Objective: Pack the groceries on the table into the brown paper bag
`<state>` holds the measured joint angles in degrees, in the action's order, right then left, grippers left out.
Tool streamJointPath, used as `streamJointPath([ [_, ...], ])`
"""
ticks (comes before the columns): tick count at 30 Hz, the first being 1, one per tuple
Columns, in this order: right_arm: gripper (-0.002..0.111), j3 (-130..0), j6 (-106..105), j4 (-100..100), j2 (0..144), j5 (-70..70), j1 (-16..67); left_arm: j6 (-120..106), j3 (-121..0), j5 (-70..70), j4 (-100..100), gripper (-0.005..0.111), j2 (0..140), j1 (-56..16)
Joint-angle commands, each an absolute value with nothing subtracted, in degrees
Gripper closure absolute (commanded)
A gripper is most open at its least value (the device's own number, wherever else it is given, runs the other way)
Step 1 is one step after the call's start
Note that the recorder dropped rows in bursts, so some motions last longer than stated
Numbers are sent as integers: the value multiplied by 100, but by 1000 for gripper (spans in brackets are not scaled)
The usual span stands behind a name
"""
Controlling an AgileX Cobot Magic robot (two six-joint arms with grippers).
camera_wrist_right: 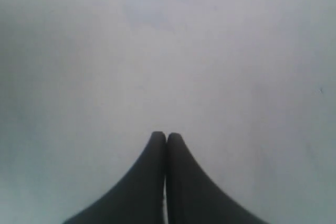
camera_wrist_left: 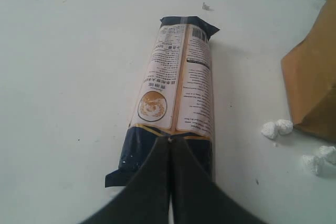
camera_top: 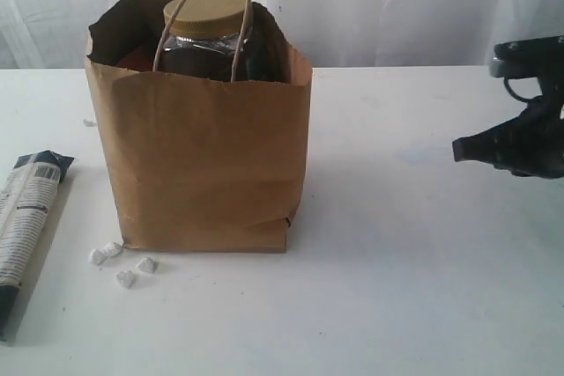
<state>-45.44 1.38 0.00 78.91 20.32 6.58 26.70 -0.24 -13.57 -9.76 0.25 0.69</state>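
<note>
Creased kraft brown paper bag, boxy

— Where is room lying open?
— The table is lying bare between the brown paper bag and the right gripper.
— What is blocking?
— The gold-lidded jar is filling much of the bag's mouth; white lumps and the long blue-white package are crowding its other side.

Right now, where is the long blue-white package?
In the exterior view, the long blue-white package lies flat on the table at far left, left of the brown paper bag, near the white lumps.
</note>
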Motion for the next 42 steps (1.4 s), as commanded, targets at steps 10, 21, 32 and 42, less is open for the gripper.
streamJointPath([
  [10,108,-1484,-420,425,3727,-1621,764,2676,0,-1352,-967,107,0,38],
  [21,108,-510,-643,425,1813,-2224,764,2885,0,-866,-838,107,0,38],
  [32,108,0,-1395,547,1750,-2132,764,2854,0,932,-790,107,0,38],
  [42,108,0,-1645,1082,2178,-1034,764,2828,0,2974,-744,107,0,48],
])
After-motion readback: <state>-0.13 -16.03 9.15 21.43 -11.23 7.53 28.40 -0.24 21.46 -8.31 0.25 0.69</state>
